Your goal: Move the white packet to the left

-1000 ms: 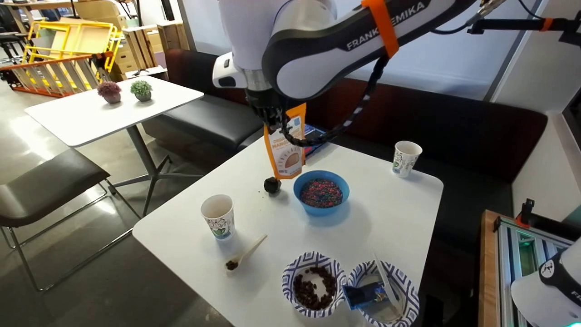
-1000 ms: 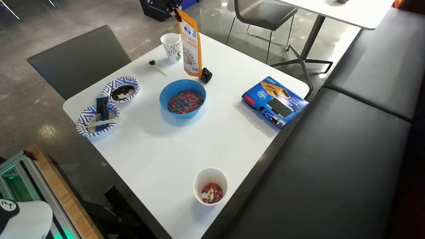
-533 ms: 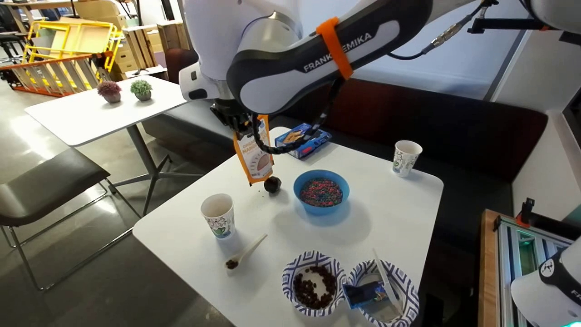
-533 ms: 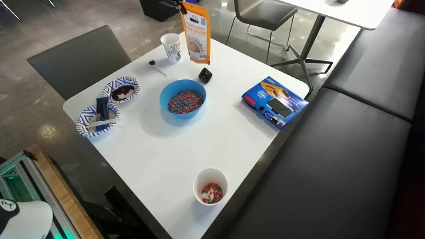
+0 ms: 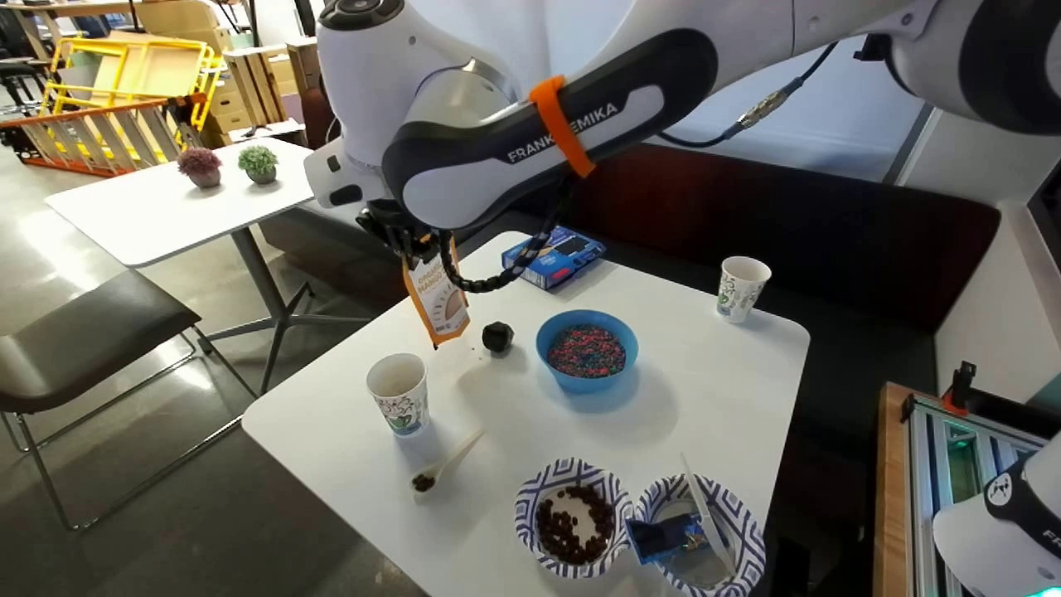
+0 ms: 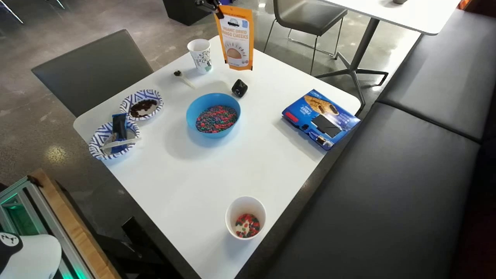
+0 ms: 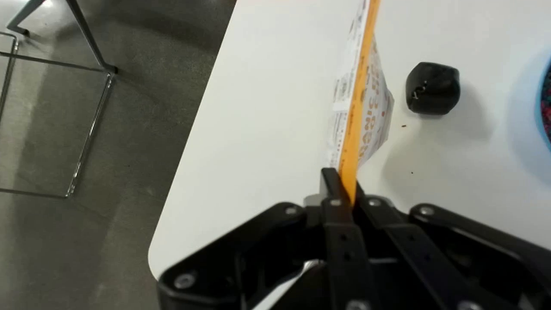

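Observation:
The white packet is an orange-edged pouch with a whitish front panel, seen in both exterior views (image 5: 441, 305) (image 6: 235, 40) and edge-on in the wrist view (image 7: 355, 125). My gripper (image 7: 343, 183) is shut on its orange top edge at one corner. In the exterior views the gripper (image 5: 414, 249) (image 6: 219, 9) is above the table's edge, and the packet hangs roughly upright. Its shadow lies apart from it, so it appears to hang above the white table (image 5: 704, 398). Part of its top is hidden behind the gripper and cable in an exterior view.
Near the packet are a paper cup (image 5: 398, 396), a small black object (image 5: 497, 337) and a blue bowl (image 5: 587, 352). A spoon (image 5: 448, 464), two patterned bowls (image 5: 572, 473) (image 5: 750, 539), a blue box (image 6: 321, 118) and another cup (image 6: 245, 205) stand farther off.
The gripper has carried the packet away from the bowl, past the black object, toward the table's edge near the paper cup. The packet has turned to face an exterior camera more squarely.

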Available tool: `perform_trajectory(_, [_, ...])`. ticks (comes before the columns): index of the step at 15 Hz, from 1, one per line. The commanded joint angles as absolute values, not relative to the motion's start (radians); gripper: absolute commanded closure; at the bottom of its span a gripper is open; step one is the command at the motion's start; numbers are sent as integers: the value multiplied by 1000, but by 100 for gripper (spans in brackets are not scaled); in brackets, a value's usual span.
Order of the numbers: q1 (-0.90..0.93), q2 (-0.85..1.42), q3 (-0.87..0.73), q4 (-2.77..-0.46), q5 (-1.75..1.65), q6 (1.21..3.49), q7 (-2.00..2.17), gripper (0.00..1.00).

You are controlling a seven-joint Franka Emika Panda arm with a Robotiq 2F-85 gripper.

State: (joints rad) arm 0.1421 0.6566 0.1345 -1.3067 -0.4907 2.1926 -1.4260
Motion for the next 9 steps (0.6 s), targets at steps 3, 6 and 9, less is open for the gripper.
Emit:
perform_trajectory(3, [145,762,129,-1200,-432,2193,-1549,99])
perform_trajectory(6, [146,786,128,-1184,-410,2190,-1583,99])
perform_trajectory(9, [143,791,127,-1190,-394,2196,-1608,99])
